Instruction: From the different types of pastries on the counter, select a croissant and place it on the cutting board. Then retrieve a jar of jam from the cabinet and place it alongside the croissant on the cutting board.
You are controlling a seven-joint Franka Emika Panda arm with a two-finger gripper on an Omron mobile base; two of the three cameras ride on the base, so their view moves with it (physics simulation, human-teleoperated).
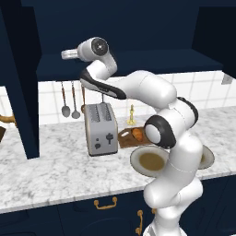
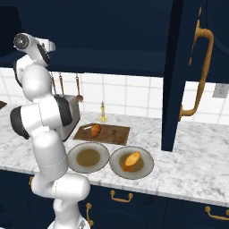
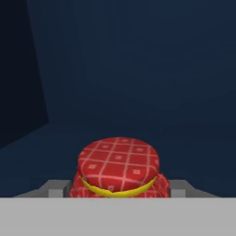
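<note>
Jam jar (image 3: 119,168), squat and red with a checked cloth lid and a yellow tie, sits deep on the shelf of the dark navy wall cabinet (image 1: 138,60), right up against the hand (image 3: 119,192) with grey finger parts flanking it, though whether the hand is pinching it or merely spread around it I cannot tell from this low angle. If the hold is shallow or loose, the jar could slip and drop on the way out over the silver toaster (image 1: 100,128) and hanging utensils (image 1: 69,99). Down on the marble tabletop (image 1: 55,170), the golden-brown crescent croissant (image 2: 95,130) already lies on the dark brown wooden cutting board (image 2: 114,134), with two round beige plates (image 2: 88,157) in front, one carrying the rounder yellow pastry (image 2: 132,161).
</note>
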